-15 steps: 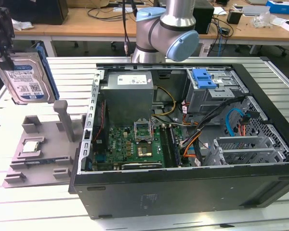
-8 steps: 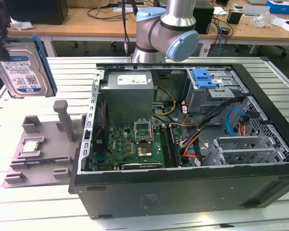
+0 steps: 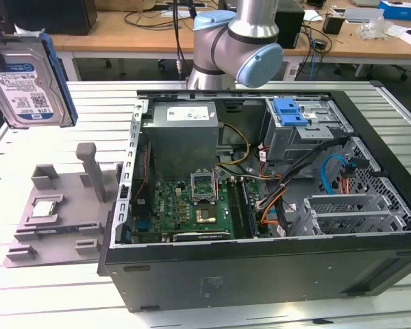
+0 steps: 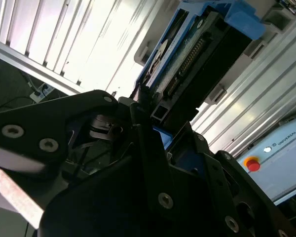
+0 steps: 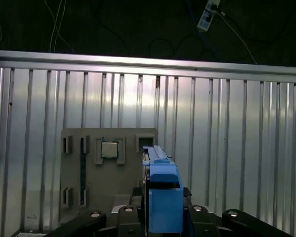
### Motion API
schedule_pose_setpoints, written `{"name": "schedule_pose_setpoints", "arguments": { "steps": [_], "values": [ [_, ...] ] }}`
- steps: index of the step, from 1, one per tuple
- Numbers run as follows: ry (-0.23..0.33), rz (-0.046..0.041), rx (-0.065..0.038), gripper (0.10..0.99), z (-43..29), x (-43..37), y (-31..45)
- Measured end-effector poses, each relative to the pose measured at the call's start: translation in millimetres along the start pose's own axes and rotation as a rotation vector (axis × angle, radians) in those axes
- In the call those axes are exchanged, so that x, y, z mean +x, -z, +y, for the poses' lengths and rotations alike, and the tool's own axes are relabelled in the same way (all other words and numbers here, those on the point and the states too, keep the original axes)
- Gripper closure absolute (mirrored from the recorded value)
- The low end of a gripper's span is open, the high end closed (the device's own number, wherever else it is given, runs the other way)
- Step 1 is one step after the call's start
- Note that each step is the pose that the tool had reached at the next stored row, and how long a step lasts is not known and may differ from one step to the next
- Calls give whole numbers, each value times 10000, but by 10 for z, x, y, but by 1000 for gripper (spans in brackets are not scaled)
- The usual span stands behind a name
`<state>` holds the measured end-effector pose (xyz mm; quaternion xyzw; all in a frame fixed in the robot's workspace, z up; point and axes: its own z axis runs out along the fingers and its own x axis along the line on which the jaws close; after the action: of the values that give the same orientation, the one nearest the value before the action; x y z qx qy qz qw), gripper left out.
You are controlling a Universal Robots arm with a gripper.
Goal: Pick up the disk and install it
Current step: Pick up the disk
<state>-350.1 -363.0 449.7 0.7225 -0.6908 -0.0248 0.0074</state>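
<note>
One disk (image 3: 29, 81) hangs high above the grey holder (image 3: 61, 226) at the exterior view's left, upright, well apart from the open computer case (image 3: 260, 264); the gripper (image 5: 163, 219) is clamped on it.

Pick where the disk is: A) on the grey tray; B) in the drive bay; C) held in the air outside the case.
C: in the exterior view the disk hangs above the grey tray, outside the case; the first wrist view shows the gripper shut on it.
</note>
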Motion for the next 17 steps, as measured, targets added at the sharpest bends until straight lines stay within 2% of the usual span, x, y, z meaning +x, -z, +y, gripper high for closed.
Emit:
{"name": "schedule_pose_setpoints", "arguments": {
  "steps": [2,10,12,16,17],
  "values": [
    [1,0,1,718,3,-6,79],
    [0,0,0,718,11,-18,265],
    [0,0,1,718,14,-23,344],
    [0,0,0,718,18,-30,444],
    [0,-1,1,718,21,-34,494]
  ]
}}
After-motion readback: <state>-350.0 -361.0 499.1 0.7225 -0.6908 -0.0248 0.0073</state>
